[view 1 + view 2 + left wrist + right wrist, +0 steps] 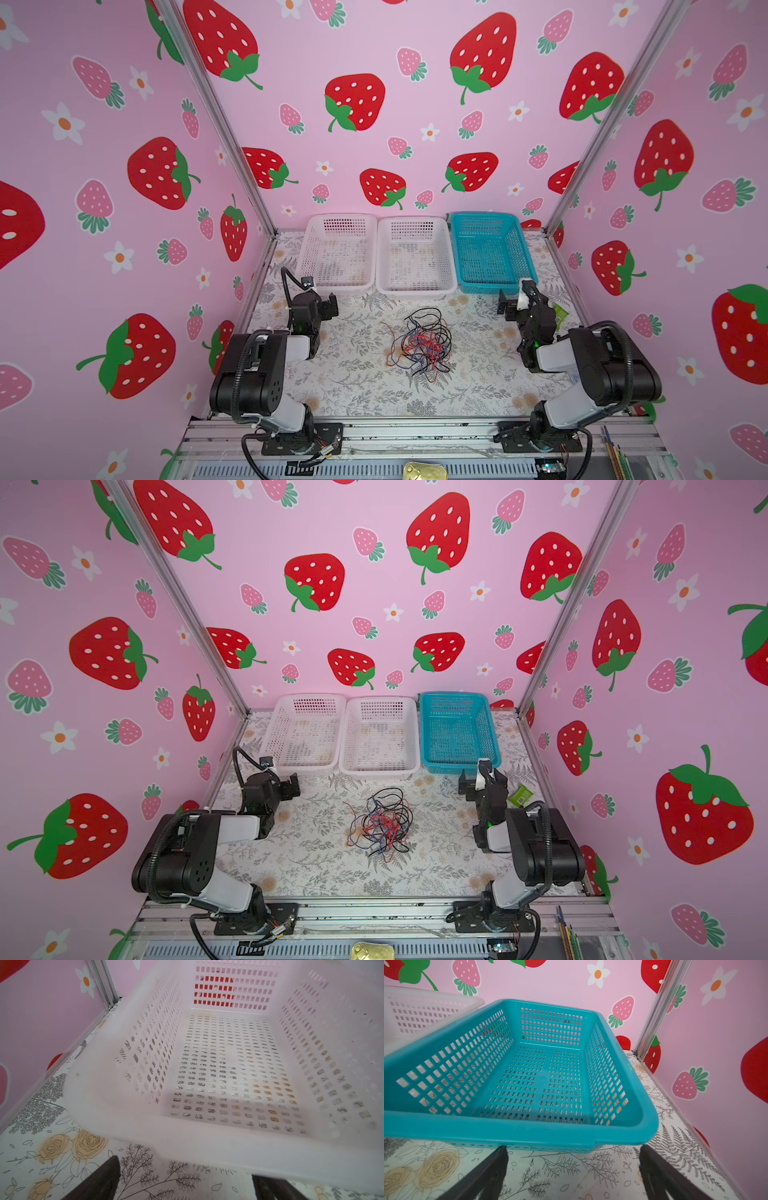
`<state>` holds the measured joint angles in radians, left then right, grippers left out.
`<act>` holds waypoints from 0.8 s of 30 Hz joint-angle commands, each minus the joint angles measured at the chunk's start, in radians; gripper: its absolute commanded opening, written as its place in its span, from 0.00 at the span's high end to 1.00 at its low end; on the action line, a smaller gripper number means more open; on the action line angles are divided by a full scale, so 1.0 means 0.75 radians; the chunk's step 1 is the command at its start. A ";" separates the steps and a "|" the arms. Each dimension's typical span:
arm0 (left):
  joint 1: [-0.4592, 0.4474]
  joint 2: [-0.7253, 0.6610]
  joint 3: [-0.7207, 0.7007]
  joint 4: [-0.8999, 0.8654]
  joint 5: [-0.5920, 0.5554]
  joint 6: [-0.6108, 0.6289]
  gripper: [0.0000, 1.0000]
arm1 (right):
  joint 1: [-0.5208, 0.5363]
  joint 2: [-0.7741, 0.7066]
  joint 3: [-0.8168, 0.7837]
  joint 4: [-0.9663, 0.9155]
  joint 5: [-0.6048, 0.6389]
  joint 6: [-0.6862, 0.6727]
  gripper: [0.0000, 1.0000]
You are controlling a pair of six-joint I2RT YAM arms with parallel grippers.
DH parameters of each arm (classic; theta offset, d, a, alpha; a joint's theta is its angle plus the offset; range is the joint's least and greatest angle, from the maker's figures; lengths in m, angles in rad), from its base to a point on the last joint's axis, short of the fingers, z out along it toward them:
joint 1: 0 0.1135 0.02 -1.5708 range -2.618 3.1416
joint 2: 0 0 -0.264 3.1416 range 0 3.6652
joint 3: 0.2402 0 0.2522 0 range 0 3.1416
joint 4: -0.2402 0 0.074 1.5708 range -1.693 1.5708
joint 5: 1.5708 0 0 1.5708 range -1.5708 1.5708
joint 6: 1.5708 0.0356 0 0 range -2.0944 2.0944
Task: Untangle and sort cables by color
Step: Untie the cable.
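Bare worktop [357, 386] rings the cable tangle [422, 343] on every side, leaving the left pincer [321, 296] and right pincer [514, 296] a clear lane inward. Three baskets [415, 292], side by side, wall off the far edge.

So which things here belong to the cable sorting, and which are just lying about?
Job: cables, in one tangle; left white basket, middle white basket and blue basket, all empty, likely the bins.
Lying about: green packet; gold tin and coloured sticks at the front edge.
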<state>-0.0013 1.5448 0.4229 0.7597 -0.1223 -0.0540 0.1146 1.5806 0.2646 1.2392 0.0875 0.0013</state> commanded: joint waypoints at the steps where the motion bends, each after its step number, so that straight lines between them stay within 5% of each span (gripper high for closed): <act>1: -0.005 0.005 0.029 0.029 0.000 0.007 0.01 | -0.006 -0.010 0.008 0.014 -0.008 -0.012 0.01; 18: -0.003 0.003 0.026 0.036 0.002 0.007 0.01 | -0.001 -0.028 -0.006 0.044 0.001 -0.010 0.01; 24: 0.002 -0.134 -0.025 0.017 -0.001 -0.006 0.01 | 0.075 -0.357 0.083 -0.349 0.075 -0.039 0.01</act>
<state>-0.0006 1.5078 0.4000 0.7750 -0.1234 -0.0582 0.1455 1.4113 0.2974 1.0691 0.1070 -0.0071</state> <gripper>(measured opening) 0.989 0.993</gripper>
